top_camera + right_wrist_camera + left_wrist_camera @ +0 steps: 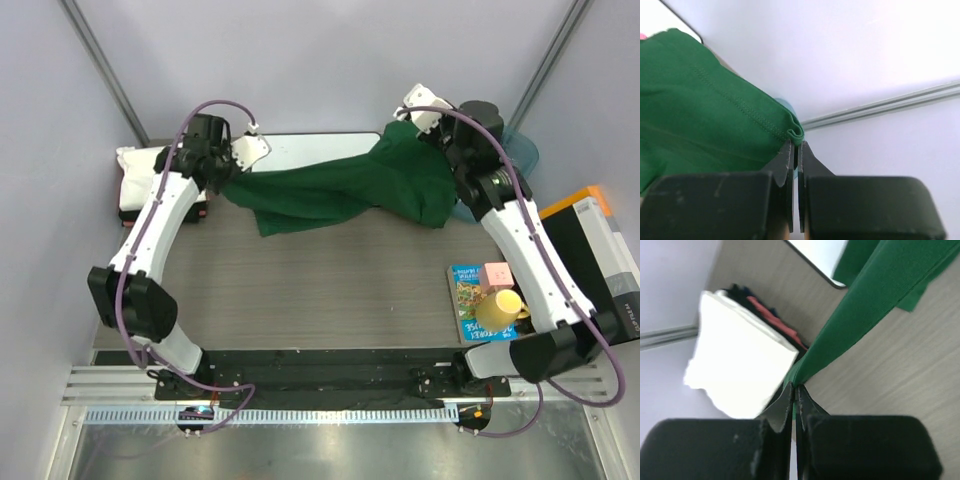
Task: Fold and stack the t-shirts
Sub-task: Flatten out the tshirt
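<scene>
The green shirt [340,190] is being held up at both ends and stretched across the far side of the table [330,280]. Its middle is sagging onto the wood and its far edge is lying over the board [310,148]. One end is being pinched by the left gripper [794,388], whose jaws are pressed together on a thin fold of cloth. A stitched hem is being pinched the same way by the right gripper [796,142], raised higher at the far right.

This shirt is judged to be not yet folded: it is bunched and twisted, with no flat panel laid out. It is probably being spread for laying down, so flattening, folding and stacking are all left to do. Part of the task appears done. A stack [135,180] is sitting at the far left corner, just beside the left gripper, with a folded white shirt [740,365] on top and a black shirt [735,292] and red cloth [775,320] beneath it.

The tub [522,150] is being largely hidden by the right arm at the far right. The shirt's right end is hanging beside or over it, and which cannot be told, nor whether anything is inside. A yellow cup [498,308] is standing on a book [470,300] at the right, and its contents cannot be told either.
</scene>
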